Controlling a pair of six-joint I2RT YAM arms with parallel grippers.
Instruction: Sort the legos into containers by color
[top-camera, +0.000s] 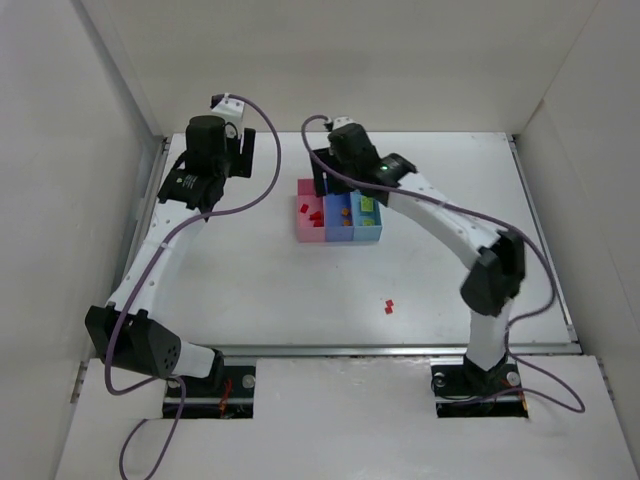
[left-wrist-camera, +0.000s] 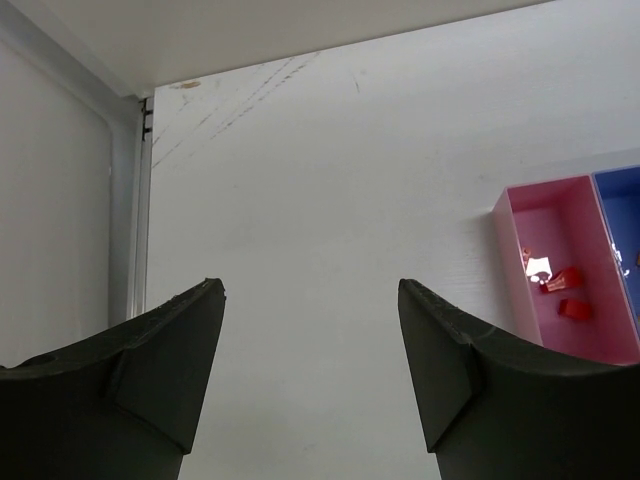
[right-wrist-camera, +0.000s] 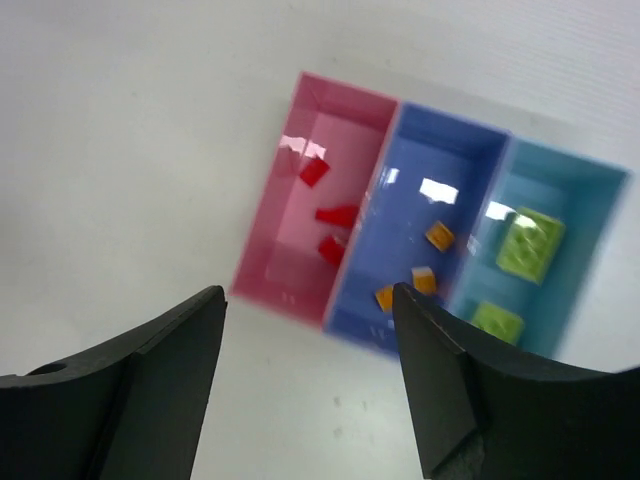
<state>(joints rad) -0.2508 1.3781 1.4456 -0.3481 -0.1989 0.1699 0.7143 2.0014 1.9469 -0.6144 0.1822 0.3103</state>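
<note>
The loose red bricks (top-camera: 388, 306) lie on the table (top-camera: 250, 280) at lower middle of the top view, well below the bins (top-camera: 340, 235) and toward the right arm's base. Your right gripper (right-wrist-camera: 310, 295) hangs over the bins, fingers apart and empty. Your left gripper (left-wrist-camera: 310, 290), equally spread and empty, sits farther off at upper left. The right looks better placed.

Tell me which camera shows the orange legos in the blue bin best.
The right wrist view: three orange legos lie close and unblocked in the blue bin. The top external view shows them only as specks. The left wrist view catches just the bin's edge, with no orange visible.
</note>
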